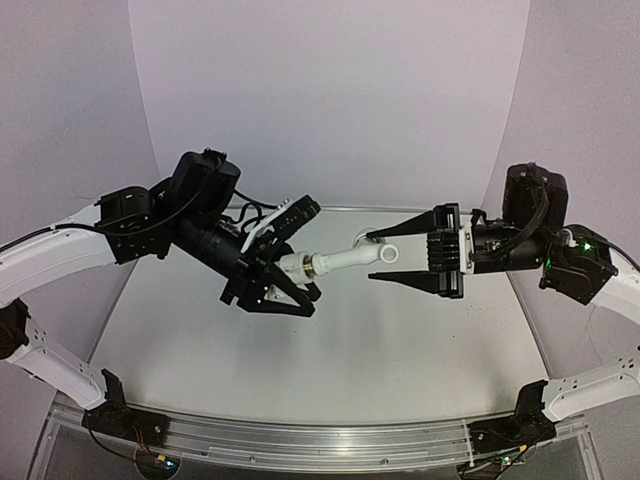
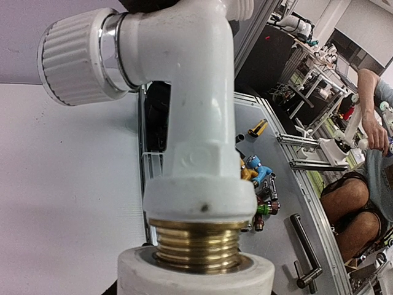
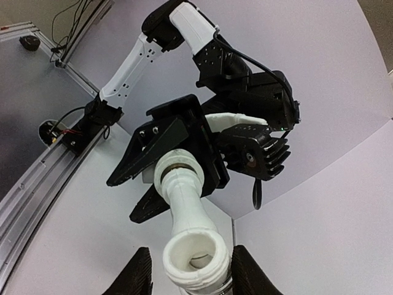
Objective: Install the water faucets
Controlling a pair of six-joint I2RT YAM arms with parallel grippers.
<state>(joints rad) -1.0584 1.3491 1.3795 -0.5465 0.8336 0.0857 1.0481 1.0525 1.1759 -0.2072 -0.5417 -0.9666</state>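
Note:
The white faucet hangs level in the air between both arms. Its brass thread sits partly inside the short white cylindrical fitting, with several turns still showing. My left gripper is shut on that fitting. The ribbed knob points sideways in the left wrist view. My right gripper is open, its fingers straddling the spout end with a small gap on the left side. The spout mouth faces the right wrist camera.
The grey table top lies below the arms, with an aluminium rail along its near edge. White curved walls stand behind. Beyond the table, small coloured parts, a metal handle and a seated person show.

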